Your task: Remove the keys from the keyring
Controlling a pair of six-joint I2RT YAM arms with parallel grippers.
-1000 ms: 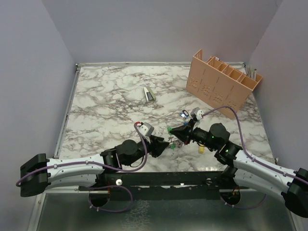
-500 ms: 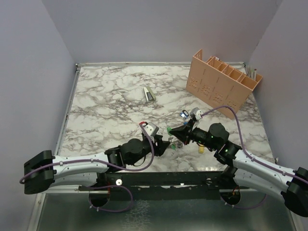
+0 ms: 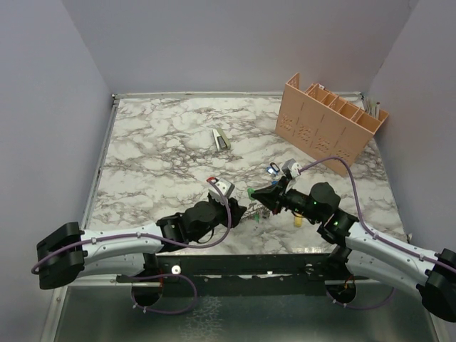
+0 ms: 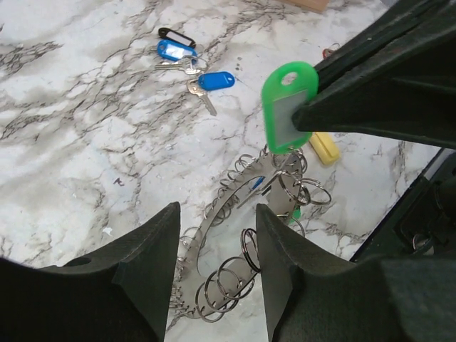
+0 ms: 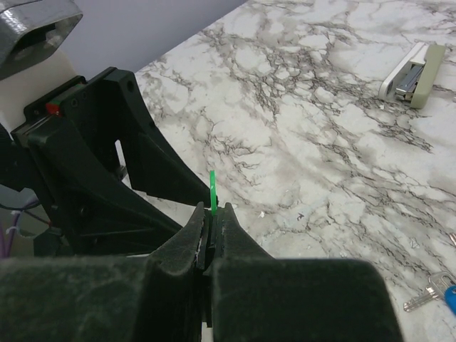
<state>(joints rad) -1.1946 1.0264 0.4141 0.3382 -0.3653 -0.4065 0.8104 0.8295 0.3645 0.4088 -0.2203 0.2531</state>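
Left wrist: right fingers (image 4: 370, 92) pinch the green key tag (image 4: 288, 107); left fingers (image 4: 142, 271) hang half-open over the keyring (image 4: 235, 214). Clamp it before pulling

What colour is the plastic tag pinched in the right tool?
The tag is bright green; the left wrist view shows it best.

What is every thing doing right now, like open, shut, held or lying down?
green tag, pinched, held up
keyring, tilted, hanging under the green tag
right gripper, shut on the green tag
left gripper, open, straddling the keyring
blue keys, lying loose on the table
stapler, lying down
rack, standing upright
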